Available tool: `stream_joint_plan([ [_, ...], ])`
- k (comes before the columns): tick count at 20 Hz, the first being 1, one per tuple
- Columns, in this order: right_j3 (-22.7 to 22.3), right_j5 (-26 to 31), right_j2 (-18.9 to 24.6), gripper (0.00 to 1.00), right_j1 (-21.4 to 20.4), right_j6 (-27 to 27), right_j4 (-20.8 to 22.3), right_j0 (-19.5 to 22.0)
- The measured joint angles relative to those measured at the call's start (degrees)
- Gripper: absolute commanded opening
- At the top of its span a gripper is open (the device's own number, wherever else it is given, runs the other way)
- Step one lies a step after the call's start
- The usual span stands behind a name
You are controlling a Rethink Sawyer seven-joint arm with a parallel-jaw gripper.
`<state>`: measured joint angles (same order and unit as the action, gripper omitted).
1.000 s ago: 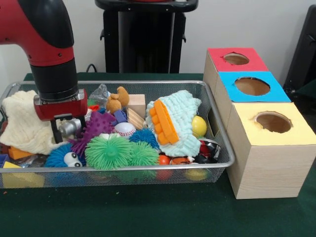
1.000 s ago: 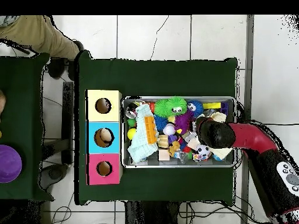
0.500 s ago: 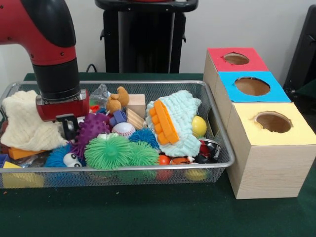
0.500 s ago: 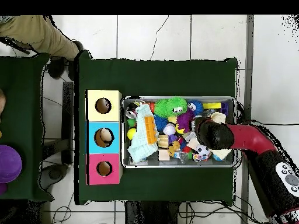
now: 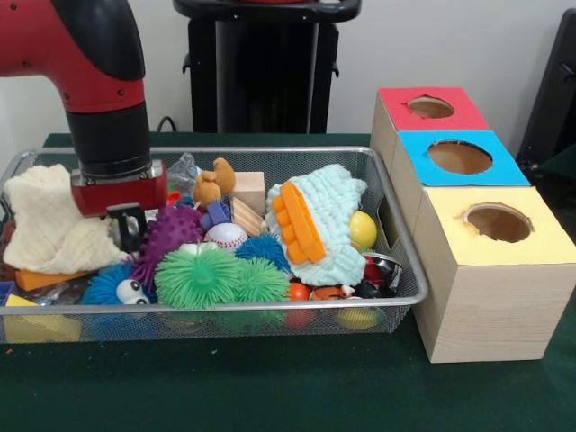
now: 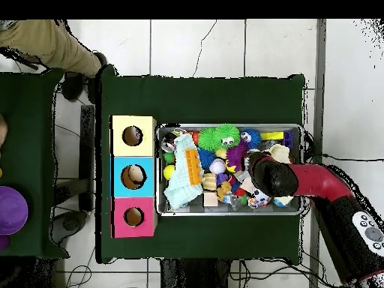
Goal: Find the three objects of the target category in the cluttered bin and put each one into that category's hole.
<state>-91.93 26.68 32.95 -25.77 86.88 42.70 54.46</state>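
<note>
The wire mesh bin (image 5: 225,317) lies on the green table, full of toys; it also shows in the overhead view (image 6: 225,213). My gripper (image 5: 129,230) is down inside the bin's left part, between a cream knitted cloth (image 5: 40,225) and a purple spiky ball (image 5: 173,232). I cannot tell whether it is open or shut. In the overhead view the arm's end (image 6: 268,174) covers it. No rope toy shows clearly. A white colour-flecked lump (image 6: 259,199) lies beside the arm; I cannot tell what it is. The yellow-faced box (image 5: 495,279) has its round hole (image 5: 498,222) open, also seen from overhead (image 6: 133,136).
Blue-faced (image 5: 459,157) and red-faced (image 5: 430,108) boxes stand behind the yellow one. The bin holds green spiky balls (image 5: 200,277), a light blue cloth (image 5: 333,211), an orange toy (image 5: 301,220), a baseball (image 5: 227,236) and a yellow ball (image 5: 363,229). A person's leg (image 6: 52,41) shows at the top left.
My gripper has moved a little to the right in the front view. The silver thing seen at it earlier no longer shows.
</note>
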Motion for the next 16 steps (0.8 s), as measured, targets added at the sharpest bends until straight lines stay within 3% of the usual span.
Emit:
stream_joint_plan([
  [7,-7.83,-2.15,-4.59,0.0,-9.35,1.06,-1.64,-6.61],
  [10,-12.36,-2.14,-7.81,0.0,-15.28,2.97,-4.66,-12.6],
  [11,-14.63,-2.15,-9.75,0.0,-18.19,4.56,-6.59,-16.36],
  [16,-19.13,-2.39,-14.35,0.0,-23.47,9.57,-10.75,-25.27],
])
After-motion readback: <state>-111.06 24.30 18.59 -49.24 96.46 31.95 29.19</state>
